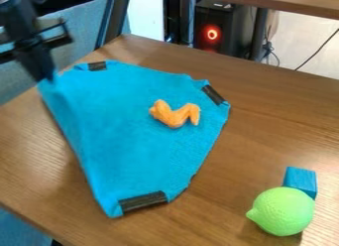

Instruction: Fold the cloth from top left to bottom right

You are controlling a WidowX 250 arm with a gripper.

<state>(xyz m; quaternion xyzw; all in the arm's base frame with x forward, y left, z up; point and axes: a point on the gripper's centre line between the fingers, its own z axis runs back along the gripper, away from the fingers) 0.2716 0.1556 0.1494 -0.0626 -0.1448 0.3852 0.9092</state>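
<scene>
The blue cloth (132,126) lies spread over the left and middle of the table, with black strips at its top, right and bottom corners. At the upper left, my gripper (45,77) points down at the cloth's left corner and is shut on it. That corner is pulled up a little, and the cloth's left side slopes from it. An orange toy (175,114) with a bent shape rests on the cloth, right of its middle.
A green lemon-shaped toy (283,211) stands at the lower right of the wooden table (285,121), with a blue block (301,180) just behind it. The table's left edge runs below my gripper. Behind the far edge are dark table legs and a black case with a red light.
</scene>
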